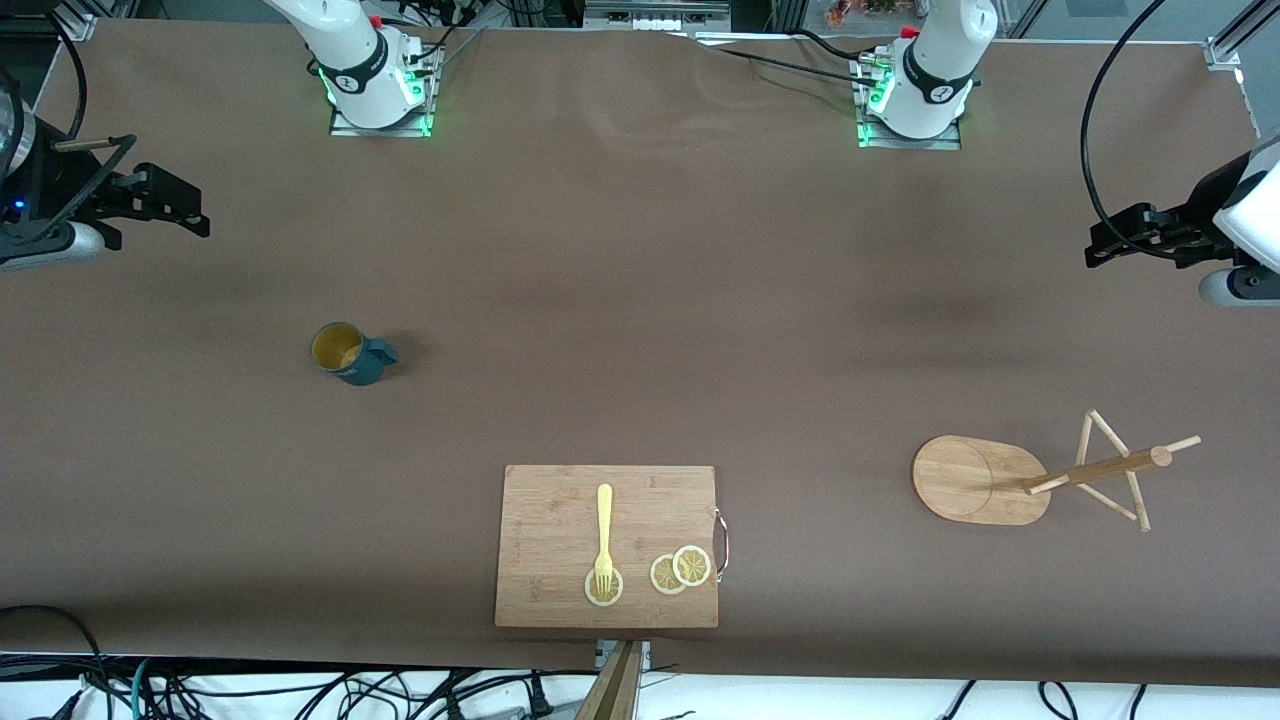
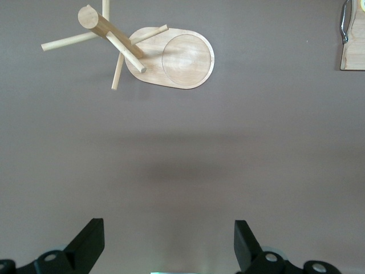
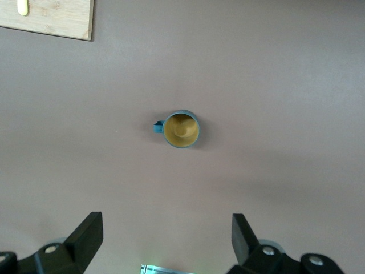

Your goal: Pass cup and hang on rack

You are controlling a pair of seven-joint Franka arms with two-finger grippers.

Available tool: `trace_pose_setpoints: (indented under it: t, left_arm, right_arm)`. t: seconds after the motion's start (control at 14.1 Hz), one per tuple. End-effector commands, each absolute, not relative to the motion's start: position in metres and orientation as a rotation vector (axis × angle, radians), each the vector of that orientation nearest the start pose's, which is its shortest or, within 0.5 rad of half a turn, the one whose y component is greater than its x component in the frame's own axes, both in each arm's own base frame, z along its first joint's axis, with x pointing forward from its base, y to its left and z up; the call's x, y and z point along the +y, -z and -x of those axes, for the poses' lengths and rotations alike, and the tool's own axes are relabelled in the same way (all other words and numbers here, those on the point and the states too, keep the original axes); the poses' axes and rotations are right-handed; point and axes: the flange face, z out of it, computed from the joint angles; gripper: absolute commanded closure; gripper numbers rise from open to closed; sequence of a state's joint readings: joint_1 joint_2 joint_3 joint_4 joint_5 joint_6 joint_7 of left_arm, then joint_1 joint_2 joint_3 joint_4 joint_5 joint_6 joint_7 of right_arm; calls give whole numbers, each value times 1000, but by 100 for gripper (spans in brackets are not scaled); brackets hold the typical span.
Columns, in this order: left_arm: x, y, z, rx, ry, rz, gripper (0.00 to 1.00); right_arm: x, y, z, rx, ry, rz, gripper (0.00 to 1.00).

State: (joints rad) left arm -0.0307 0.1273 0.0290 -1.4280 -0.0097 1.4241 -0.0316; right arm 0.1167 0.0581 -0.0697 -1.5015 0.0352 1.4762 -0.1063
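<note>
The cup (image 1: 350,353) is dark teal with a mustard-yellow inside. It stands upright on the brown table toward the right arm's end, its handle pointing toward the left arm's end. It also shows in the right wrist view (image 3: 182,129). The rack (image 1: 985,480) is a light wooden mug tree with an oval base, a post and thin pegs. It stands toward the left arm's end and shows in the left wrist view (image 2: 171,57). My right gripper (image 1: 190,205) is open and empty, high above the table, apart from the cup. My left gripper (image 1: 1100,245) is open and empty, high and apart from the rack.
A wooden cutting board (image 1: 560,520) lies near the table's front edge, midway between the arms. On it lie a yellow fork (image 1: 604,535) and lemon slices (image 1: 681,570). Cables run along the table's edges.
</note>
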Motion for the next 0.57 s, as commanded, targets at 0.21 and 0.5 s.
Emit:
trace_pose_setpoints:
  t: [0.21, 0.5]
  left_arm:
    - [-8, -613, -582, -37, -194, 3158, 0]
    - [-7, -614, -582, -39, -192, 3158, 0]
  right_arm:
    - [29, -624, -555, -230, -129, 3087, 0]
    - [30, -624, -554, -228, -142, 3082, 0]
